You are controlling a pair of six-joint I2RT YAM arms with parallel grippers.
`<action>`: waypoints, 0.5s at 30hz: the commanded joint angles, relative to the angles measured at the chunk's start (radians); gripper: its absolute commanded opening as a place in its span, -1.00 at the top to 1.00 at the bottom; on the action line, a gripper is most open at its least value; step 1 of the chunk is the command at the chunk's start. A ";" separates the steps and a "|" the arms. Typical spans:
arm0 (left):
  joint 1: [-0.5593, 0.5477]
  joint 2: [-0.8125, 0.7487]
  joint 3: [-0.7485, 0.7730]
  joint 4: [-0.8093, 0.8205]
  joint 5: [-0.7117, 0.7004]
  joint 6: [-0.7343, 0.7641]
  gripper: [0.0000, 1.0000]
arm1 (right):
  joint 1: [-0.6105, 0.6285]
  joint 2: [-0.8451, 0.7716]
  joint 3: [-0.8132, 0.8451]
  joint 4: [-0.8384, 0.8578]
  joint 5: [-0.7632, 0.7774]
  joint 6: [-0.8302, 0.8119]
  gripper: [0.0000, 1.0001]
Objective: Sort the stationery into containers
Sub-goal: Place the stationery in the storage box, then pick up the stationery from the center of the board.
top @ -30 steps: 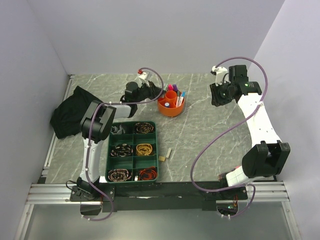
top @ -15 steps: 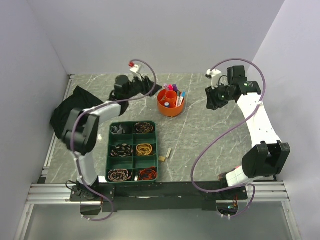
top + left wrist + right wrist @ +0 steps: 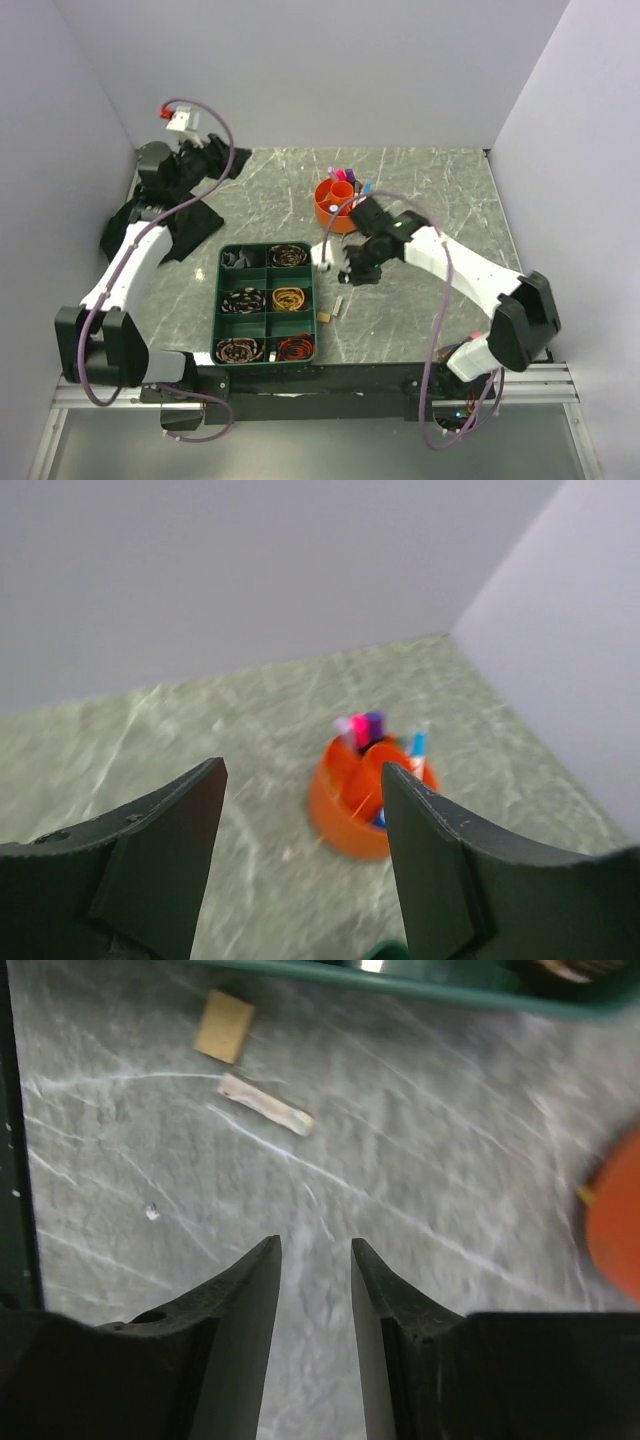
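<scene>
The orange pot (image 3: pixel 338 207) stands at the back middle of the table with pink, purple and blue pens (image 3: pixel 345 177) upright in it. It also shows in the left wrist view, where the pot (image 3: pixel 350 815) lies ahead of and below my left gripper (image 3: pixel 300 772). That gripper (image 3: pixel 225 160) is open, empty and raised at the far left. A pale eraser block (image 3: pixel 338 305) and a beige block (image 3: pixel 325 318) lie on the table beside the green tray. My right gripper (image 3: pixel 348 272) hovers just behind them; in its wrist view the gripper (image 3: pixel 315 1243) is open with only bare table between its fingers. The pale block (image 3: pixel 268 1106) and beige block (image 3: pixel 225 1026) lie ahead of it.
A green divided tray (image 3: pixel 266 245) holding coiled bands sits at the near middle left; its edge (image 3: pixel 400 988) runs along the top of the right wrist view. A black cloth (image 3: pixel 150 225) lies at the left under the left arm. Walls close the back and sides.
My left gripper opened and drew back from the pot, rising to the far left. My right arm swung from the far right to the middle, down beside the tray and blocks.
</scene>
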 commanded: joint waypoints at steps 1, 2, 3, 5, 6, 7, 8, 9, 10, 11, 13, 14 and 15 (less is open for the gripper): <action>0.048 -0.122 -0.091 -0.161 -0.043 0.054 -0.40 | 0.097 0.069 -0.070 0.101 0.047 -0.171 0.17; 0.060 -0.145 -0.108 -0.170 -0.052 0.060 -0.41 | 0.109 0.080 -0.074 0.115 0.054 -0.196 0.17; 0.065 -0.188 -0.137 -0.176 -0.062 0.072 -0.42 | 0.124 0.103 -0.077 0.115 0.059 -0.214 0.17; 0.076 -0.223 -0.171 -0.191 -0.094 0.080 -0.45 | 0.132 0.117 -0.089 0.130 0.065 -0.266 0.17; 0.079 -0.249 -0.180 -0.197 -0.098 0.076 -0.45 | 0.140 0.115 -0.100 0.145 0.071 -0.286 0.16; 0.085 -0.260 -0.188 -0.202 -0.100 0.073 -0.46 | 0.143 0.112 -0.130 0.161 0.076 -0.329 0.15; 0.099 -0.269 -0.200 -0.207 -0.097 0.067 -0.46 | 0.146 0.108 -0.144 0.199 0.080 -0.348 0.14; 0.103 -0.286 -0.207 -0.211 -0.095 0.065 -0.47 | 0.147 0.108 -0.155 0.208 0.082 -0.367 0.14; 0.107 -0.292 -0.213 -0.214 -0.092 0.066 -0.47 | 0.150 0.111 -0.164 0.218 0.082 -0.386 0.13; 0.107 -0.297 -0.216 -0.217 -0.094 0.069 -0.47 | 0.154 0.117 -0.164 0.218 0.085 -0.409 0.13; 0.132 -0.308 -0.217 -0.227 -0.097 0.074 -0.47 | 0.161 0.147 -0.150 0.207 0.085 -0.441 0.13; 0.145 -0.309 -0.214 -0.227 -0.095 0.074 -0.48 | 0.164 0.158 -0.144 0.201 0.083 -0.450 0.13; 0.153 -0.312 -0.216 -0.227 -0.097 0.071 -0.48 | 0.167 0.176 -0.143 0.202 0.080 -0.460 0.12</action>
